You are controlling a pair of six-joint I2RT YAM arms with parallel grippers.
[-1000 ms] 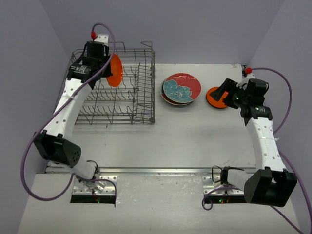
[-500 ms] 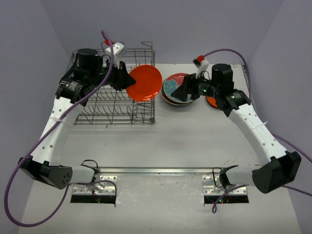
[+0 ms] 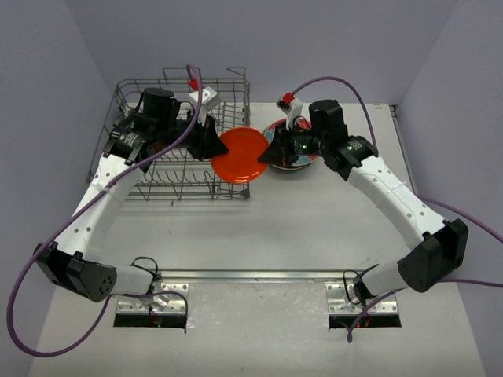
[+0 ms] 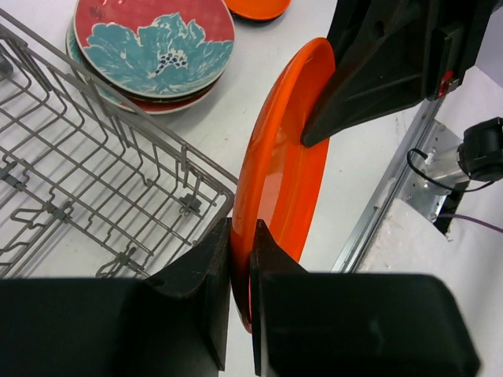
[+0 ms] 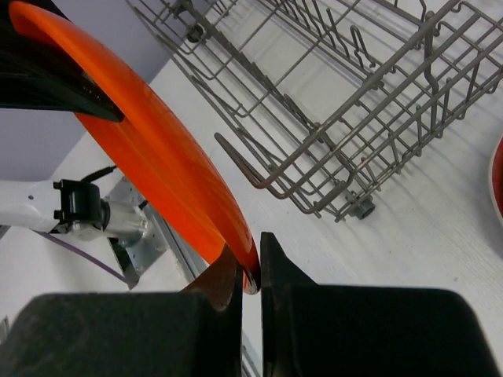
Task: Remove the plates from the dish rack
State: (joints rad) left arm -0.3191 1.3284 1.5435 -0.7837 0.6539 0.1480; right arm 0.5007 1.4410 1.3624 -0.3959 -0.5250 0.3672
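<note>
White tabletop (image 3: pixel 314 228), plain lilac walls (image 3: pixel 314 47) on three sides.

Item 1: dish rack (image 3: pixel 157 187). Grey wire basket, set at the far left of the table. No plate is seen among its tines, though part is hidden by the left arm (image 3: pixel 94 204).

Item 2: orange plate (image 3: pixel 240 155). Held off the table over the rack's right end, between the two grippers, with its face turned toward the overhead camera.

Item 3: left gripper (image 4: pixel 240 251). Fingers are pinched on the plate's rim at the rack side, one on each face.

Item 4: right gripper (image 5: pixel 250 271). Fingers are likewise pinched on the opposite rim, so the plate is gripped at both ends of one diameter, which runs left to right.

Item 5: stack of plates (image 4: pixel 169 96), topped by a red plate (image 4: pixel 153 43) with a teal flower. It stands on the table just right of the held plate, behind the right gripper. A smaller orange plate (image 4: pixel 255 8) is seen beyond it.

Assessment: a hand-over is judged to be in hand. The stack lies on the right arm's side, away from the left fingers. Release by the left gripper is called for before the plate can be carried rightward. A twist or slip is risked if both arms pull at once.
</note>
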